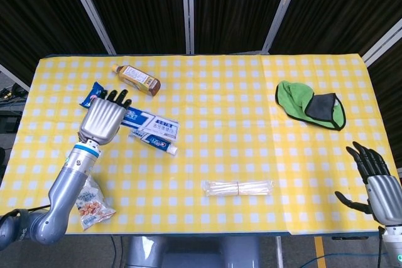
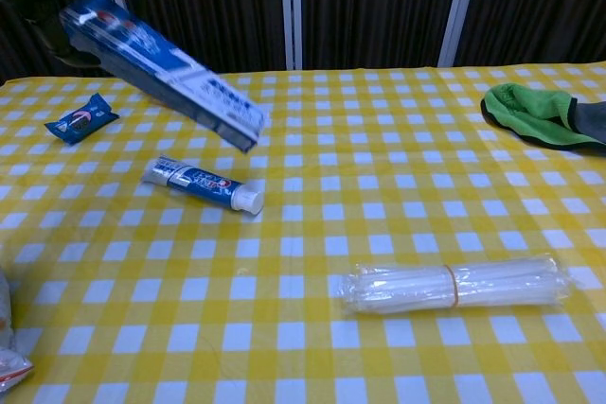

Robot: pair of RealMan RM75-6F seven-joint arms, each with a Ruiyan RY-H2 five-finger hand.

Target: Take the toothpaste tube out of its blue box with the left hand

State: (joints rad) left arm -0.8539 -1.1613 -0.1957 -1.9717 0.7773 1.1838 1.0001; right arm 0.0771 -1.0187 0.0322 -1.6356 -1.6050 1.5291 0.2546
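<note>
On the yellow checked worktop [image 1: 251, 155] lie a brown bottle [image 1: 136, 78] on its side, a small blue packet [image 2: 80, 117], a green and black cloth [image 1: 311, 105], a clear wrapped bundle [image 2: 454, 283], perhaps straws, and a snack bag [image 1: 90, 198].

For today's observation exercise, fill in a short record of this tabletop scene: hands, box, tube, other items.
left hand: lets go of the blue box tilted above the table
toothpaste tube: out of the box, lying on the yellow checked cloth
right hand: fingers apart, holding nothing
other items: bottle, snack bag, green cloth, wrapped bundle
</note>
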